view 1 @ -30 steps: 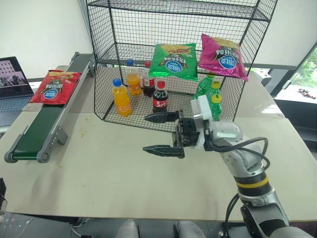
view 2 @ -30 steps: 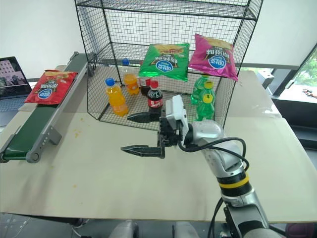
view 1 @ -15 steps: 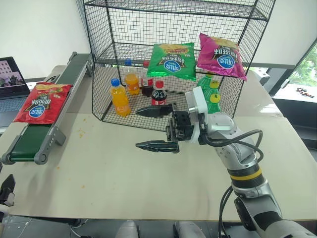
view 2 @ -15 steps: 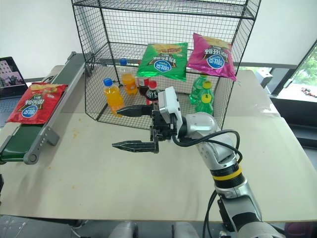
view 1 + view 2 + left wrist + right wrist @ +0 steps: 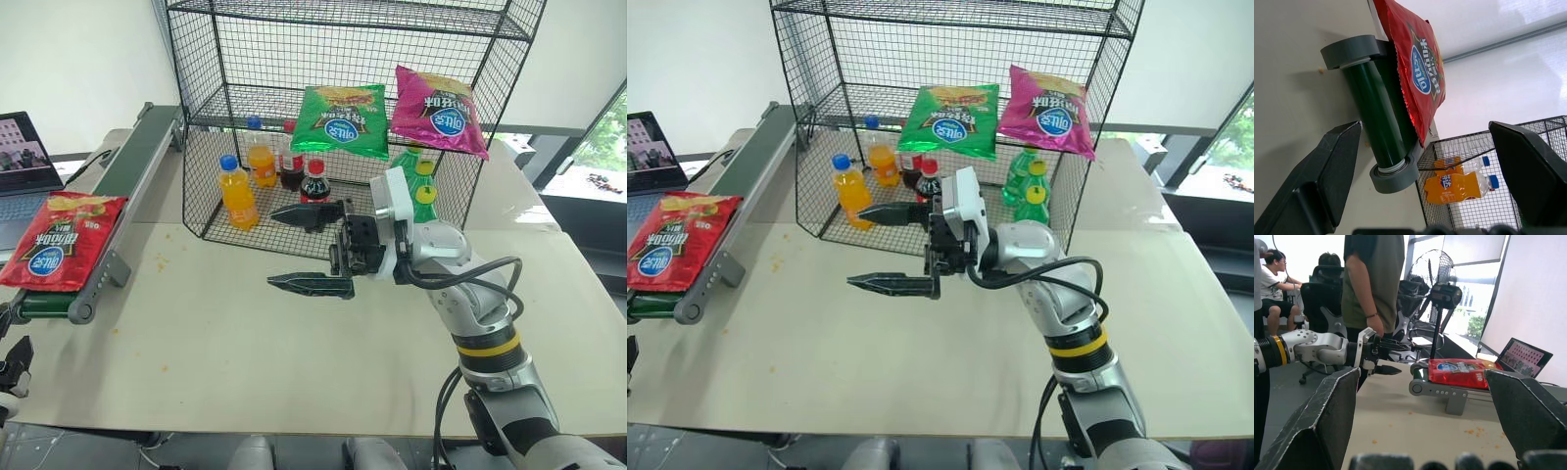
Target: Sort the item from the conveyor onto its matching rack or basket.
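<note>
The red chip bag (image 5: 57,241) lies flat on the near end of the dark green conveyor (image 5: 127,166), hanging over its left side. In the left wrist view my left gripper (image 5: 1424,125) is open and empty, level with the belt's end roller (image 5: 1371,122) and short of the bag (image 5: 1418,73). My right gripper (image 5: 271,250) hovers open over the table in front of the black wire rack (image 5: 245,59), pointing left toward the conveyor. Its wrist view shows the bag (image 5: 1459,372) and the left gripper (image 5: 1382,369) beyond the belt's end.
On the rack's middle shelf lie a green bag (image 5: 343,119) and a magenta bag (image 5: 438,110); orange, cola and green bottles (image 5: 239,192) stand on the bottom shelf. A laptop (image 5: 22,147) sits left of the conveyor. People (image 5: 1374,279) stand and sit beyond the table.
The red bag has ridden down the belt from its middle to the near end. My right gripper stays open in much the same place.
</note>
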`<state>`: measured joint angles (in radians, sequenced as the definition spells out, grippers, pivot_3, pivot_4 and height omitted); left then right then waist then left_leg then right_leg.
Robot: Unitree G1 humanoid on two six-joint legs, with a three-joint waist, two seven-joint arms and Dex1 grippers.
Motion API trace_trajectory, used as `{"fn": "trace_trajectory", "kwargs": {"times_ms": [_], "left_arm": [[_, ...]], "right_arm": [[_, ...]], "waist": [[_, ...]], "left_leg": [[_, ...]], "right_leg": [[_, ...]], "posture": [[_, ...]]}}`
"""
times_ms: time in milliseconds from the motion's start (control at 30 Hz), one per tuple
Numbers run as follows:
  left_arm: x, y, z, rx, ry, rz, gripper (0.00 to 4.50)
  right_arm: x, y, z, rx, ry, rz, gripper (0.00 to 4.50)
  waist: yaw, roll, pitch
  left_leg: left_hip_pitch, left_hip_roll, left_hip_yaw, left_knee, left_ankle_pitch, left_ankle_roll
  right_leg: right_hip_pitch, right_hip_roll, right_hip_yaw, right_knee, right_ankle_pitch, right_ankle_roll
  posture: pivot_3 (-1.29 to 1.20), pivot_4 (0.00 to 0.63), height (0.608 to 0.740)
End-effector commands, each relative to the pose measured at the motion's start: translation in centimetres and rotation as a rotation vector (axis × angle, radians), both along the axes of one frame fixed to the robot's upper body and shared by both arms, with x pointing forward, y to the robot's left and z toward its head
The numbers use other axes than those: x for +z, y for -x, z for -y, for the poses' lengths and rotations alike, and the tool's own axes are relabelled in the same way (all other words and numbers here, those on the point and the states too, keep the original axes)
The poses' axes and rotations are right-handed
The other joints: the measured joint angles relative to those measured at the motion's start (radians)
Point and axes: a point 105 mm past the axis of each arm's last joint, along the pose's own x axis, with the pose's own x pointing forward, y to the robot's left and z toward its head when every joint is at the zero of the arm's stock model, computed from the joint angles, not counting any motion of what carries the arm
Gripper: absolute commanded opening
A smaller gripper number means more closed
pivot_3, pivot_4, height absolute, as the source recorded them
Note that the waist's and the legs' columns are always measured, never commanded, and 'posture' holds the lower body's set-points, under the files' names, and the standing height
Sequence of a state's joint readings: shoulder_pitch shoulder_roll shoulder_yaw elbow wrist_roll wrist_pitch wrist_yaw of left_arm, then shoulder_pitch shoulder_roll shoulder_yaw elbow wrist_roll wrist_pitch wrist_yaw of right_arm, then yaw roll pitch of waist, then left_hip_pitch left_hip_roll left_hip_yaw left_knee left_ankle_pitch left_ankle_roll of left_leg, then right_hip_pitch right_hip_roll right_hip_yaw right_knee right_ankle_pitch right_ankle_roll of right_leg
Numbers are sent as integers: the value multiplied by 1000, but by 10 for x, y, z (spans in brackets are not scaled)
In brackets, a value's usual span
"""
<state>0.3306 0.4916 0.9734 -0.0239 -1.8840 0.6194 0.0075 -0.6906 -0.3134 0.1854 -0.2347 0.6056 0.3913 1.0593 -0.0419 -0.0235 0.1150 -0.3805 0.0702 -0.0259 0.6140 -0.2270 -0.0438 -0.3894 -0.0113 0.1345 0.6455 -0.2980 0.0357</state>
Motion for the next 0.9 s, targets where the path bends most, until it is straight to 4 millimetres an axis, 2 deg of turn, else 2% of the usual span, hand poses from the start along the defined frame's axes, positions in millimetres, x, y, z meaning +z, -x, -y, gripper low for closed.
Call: {"fn": "trace_trajectory", "kwargs": {"times_ms": [33, 400, 500, 633, 767, 900], "left_arm": [[12, 0, -3, -6, -48, 18, 4443], [8, 1, -10, 8, -63, -2, 4443], [6, 2, -15, 40, -68, -8, 3636], [16, 5, -22, 74, -52, 49, 1864], [18, 5, -20, 64, -56, 52, 145], [35, -1, -7, 12, -94, 83, 60]], "right_arm": [[11, 6, 3, 1, -30, 34, 4500], [15, 7, 3, -3, -29, 37, 4500], [16, 7, 3, -2, -28, 37, 4500], [12, 7, 2, -3, -21, 29, 4500], [12, 5, 4, -13, -21, 24, 4500], [15, 1, 7, -51, -30, 25, 4500]], "waist": [[0, 0, 0], [0, 1, 1], [-1, 1, 1], [0, 1, 1], [0, 1, 1], [0, 1, 1]], "left_leg": [[0, 0, 0, 0, 0, 0], [0, 0, 0, -1, 0, 0], [0, 0, 0, -1, 0, 0], [0, 0, 0, -1, 0, 0], [-1, 0, 0, -1, 0, 0], [-1, 0, 0, -2, 0, 0]], "right_leg": [[0, 0, 0, 0, 0, 0], [0, 0, 0, -1, 0, 0], [-1, 0, 0, -1, 0, 0], [-1, 0, 0, -1, 0, 0], [-1, 0, -1, -1, 0, 0], [-1, -1, -1, -2, 0, 0]], "posture": [[0, 150, 740], [0, 150, 740], [0, 150, 740], [0, 150, 740], [0, 150, 740], [0, 150, 740]]}}
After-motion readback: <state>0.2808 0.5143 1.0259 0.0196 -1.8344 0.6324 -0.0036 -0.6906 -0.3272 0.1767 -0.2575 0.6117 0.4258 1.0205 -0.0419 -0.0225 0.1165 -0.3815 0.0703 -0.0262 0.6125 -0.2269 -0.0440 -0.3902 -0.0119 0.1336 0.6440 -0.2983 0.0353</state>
